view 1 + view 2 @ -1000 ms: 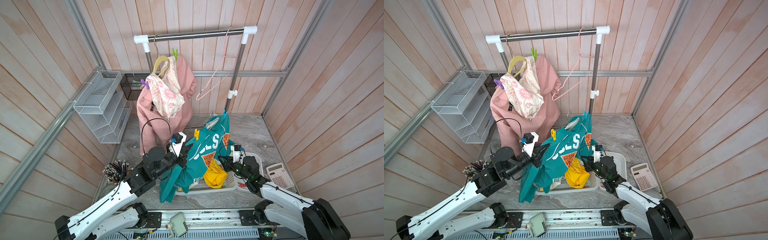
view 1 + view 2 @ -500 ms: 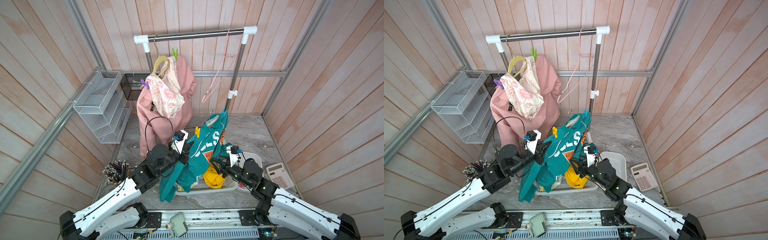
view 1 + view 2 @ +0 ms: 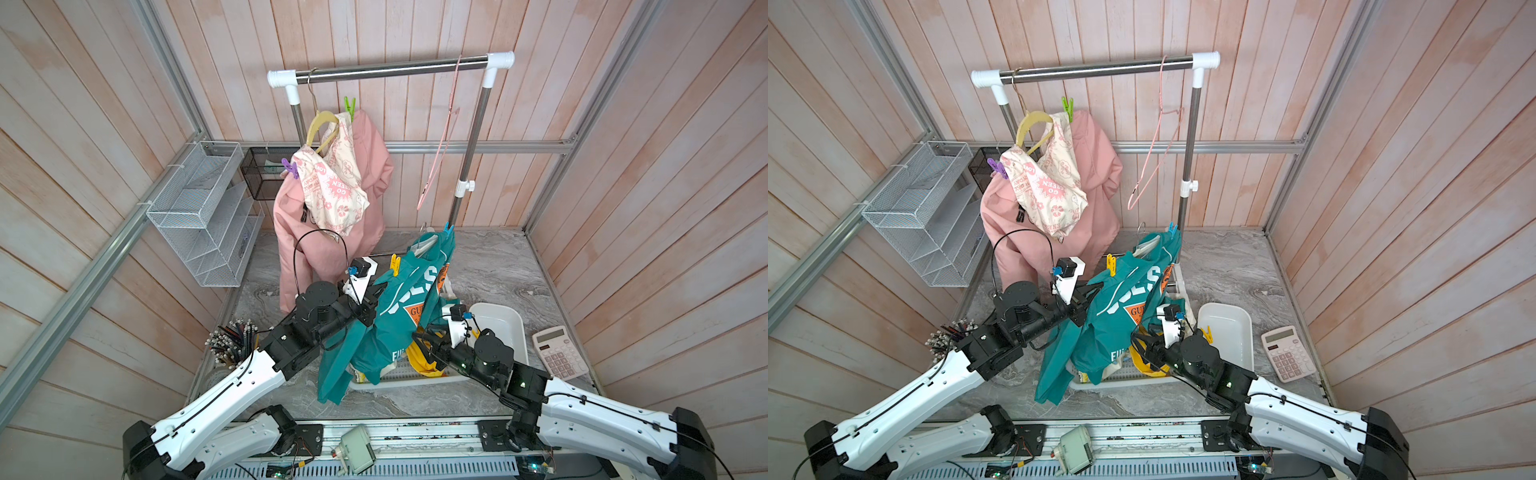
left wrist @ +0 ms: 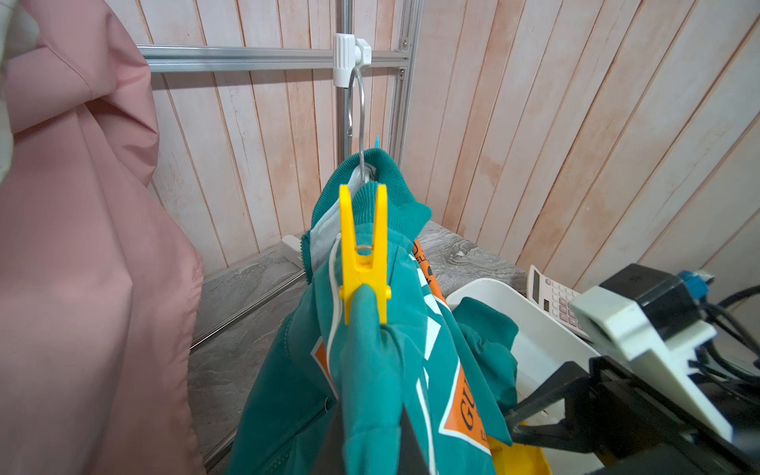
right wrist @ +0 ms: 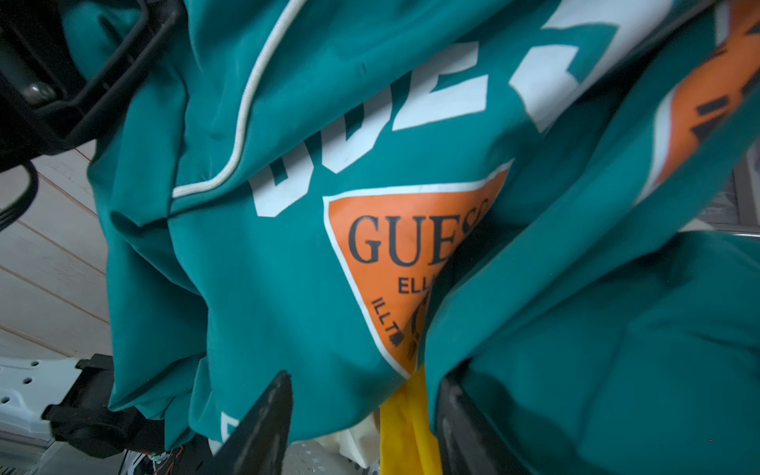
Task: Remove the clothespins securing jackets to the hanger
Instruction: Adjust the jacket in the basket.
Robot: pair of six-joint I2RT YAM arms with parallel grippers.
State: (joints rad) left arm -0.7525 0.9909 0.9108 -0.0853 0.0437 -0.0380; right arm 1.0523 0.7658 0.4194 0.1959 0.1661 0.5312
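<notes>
Yellow clothespin (image 4: pixel 364 255) and blue clothespin (image 3: pixel 448 227) clip the teal jacket (image 3: pixel 399 316), whose shoulder the left gripper (image 3: pixel 374 303) pinches; the right gripper (image 5: pixel 364 411) stands spread at its hem. A green clothespin (image 3: pixel 349 106) and a purple clothespin (image 3: pixel 289 168) clip the pink jacket (image 3: pixel 376 166) on the rail (image 3: pixel 390 68). Near the table's (image 3: pixel 490 266) front edge a slotted basket (image 3: pixel 1129 380) holds the yellow jacket (image 3: pixel 422 363); the white tub (image 3: pixel 505 328) beside it holds 1 yellow clip (image 3: pixel 1205 333).
</notes>
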